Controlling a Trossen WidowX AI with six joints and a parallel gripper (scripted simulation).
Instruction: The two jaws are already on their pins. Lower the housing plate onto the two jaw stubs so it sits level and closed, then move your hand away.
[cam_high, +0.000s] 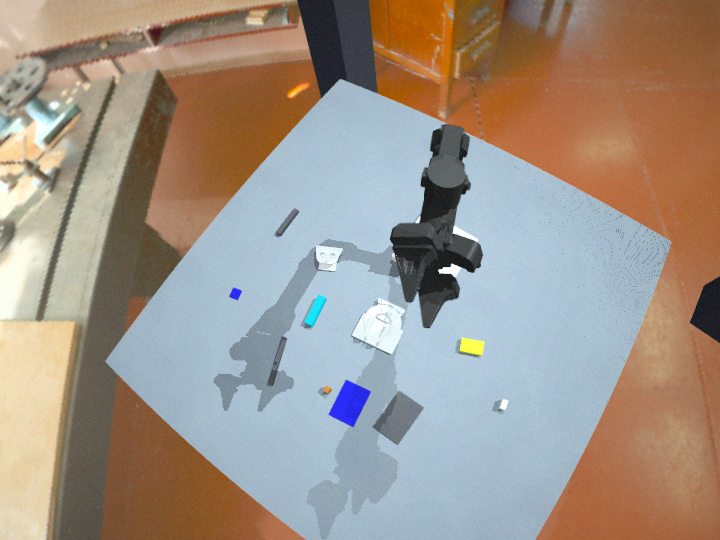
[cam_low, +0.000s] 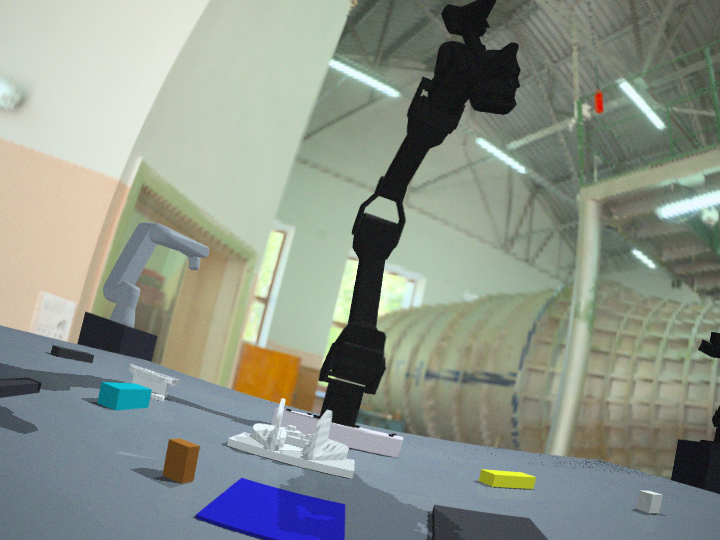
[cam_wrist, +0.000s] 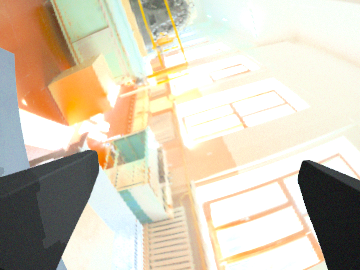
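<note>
the tool (cam_high: 418, 313) (cam_wrist: 202, 167) hangs wide and empty, high above the table (cam_high: 523, 453) (cam_low: 401, 494).

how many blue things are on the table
2: a flat blue sheet beside the dark gray one, and a small blue square near the table's edge.

Between my fingertips I have open air. On the counter (cam_high: 523, 232) (cam_low: 407, 482), upright white prongs (cam_low: 319, 435) rise from the white base (cam_high: 378, 334) (cam_low: 290, 455), obstructing a low sweep. I could pass between the cyan block (cam_high: 315, 310) (cam_low: 123, 395) and that base, along bare surface.
</note>
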